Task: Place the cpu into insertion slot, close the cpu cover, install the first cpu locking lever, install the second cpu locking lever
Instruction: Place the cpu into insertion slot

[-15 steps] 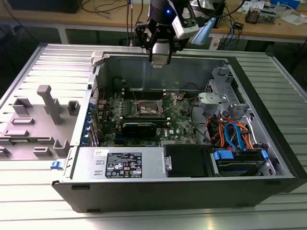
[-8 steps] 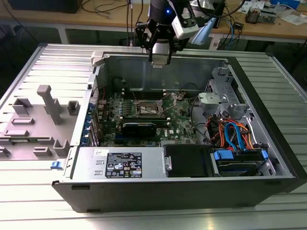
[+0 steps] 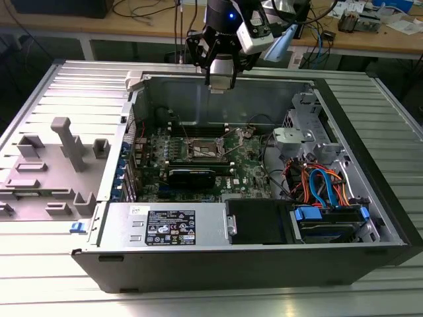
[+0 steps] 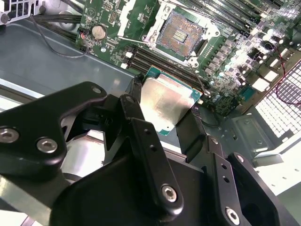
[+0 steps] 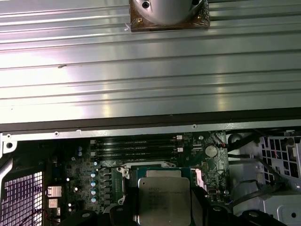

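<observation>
In the exterior view the gripper [image 3: 219, 82] is seen at the upper middle of the frame, above the rear wall of the case [image 3: 218, 264]; its load is hard to make out there. In the first wrist view the cpu [image 5: 163, 197] is cut off by the frame edge and most of the slot is hidden behind it. In the second wrist view the cpu [image 4: 169, 101] is clamped at two opposite edges between the fingers [image 4: 137, 94], which are parted only by its width. It is held clear of the motherboard [image 4: 101, 14]. The slot [image 4: 180, 32] is seen bare, apart from the cpu.
</observation>
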Robot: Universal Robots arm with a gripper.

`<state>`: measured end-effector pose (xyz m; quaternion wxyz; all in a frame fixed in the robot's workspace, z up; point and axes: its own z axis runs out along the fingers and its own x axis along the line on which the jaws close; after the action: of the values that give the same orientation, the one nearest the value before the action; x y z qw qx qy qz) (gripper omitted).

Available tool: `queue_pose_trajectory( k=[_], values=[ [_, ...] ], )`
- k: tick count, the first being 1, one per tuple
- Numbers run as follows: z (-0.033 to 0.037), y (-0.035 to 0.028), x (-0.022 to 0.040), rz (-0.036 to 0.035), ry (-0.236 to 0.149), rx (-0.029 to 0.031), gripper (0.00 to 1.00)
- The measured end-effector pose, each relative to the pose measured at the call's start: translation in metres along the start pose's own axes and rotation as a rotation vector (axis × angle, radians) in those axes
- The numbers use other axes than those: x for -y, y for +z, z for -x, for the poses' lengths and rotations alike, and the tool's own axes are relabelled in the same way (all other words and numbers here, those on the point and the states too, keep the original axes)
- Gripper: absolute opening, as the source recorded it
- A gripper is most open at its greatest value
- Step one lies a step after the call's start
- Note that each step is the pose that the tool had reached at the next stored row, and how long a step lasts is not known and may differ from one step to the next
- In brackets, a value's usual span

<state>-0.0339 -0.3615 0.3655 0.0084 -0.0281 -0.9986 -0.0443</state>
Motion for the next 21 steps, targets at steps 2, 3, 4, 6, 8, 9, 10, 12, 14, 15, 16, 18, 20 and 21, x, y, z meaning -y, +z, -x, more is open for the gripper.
queue_pose_trajectory(
  k=[2,3,4,6,8,9,10,12,14,15,16,18,20,21],
  values=[
    [0.0,0.0003,0.0002,0.0002,0.008,0.0007,0.54],
    [0.0,0.0004,0.0003,0.0005,0.012,0.0012,0.54],
    [0.0,0.0007,0.0006,0.0007,0.02,0.0019,0.54],
    [0.0,0.0006,0.0006,0.0003,0.026,0.0023,0.54],
    [0.0,0.0006,0.0007,0.0003,0.026,0.0024,0.54],
    [0.0,0.0007,0.0007,0.0004,0.026,0.0023,0.54],
    [0.0001,0.0006,0.0007,0.0003,0.026,0.0023,0.54],
    [0.0,0.0006,0.0007,0.0003,0.026,0.0023,0.54],
    [0.0001,0.0007,0.0007,0.0004,0.026,0.0024,0.54],
    [0.0,0.0007,0.0009,0.0005,0.027,0.0025,0.54],
    [0.0001,0.0007,0.0009,0.0005,0.03,0.0028,0.54],
    [0.0001,0.0007,0.0012,0.0006,0.046,0.0041,0.54],
    [0.0001,0.001,0.0013,0.0011,0.072,0.0064,0.54],
    [0.0001,0.001,0.0014,0.0012,0.081,0.0072,0.54]
  ],
)
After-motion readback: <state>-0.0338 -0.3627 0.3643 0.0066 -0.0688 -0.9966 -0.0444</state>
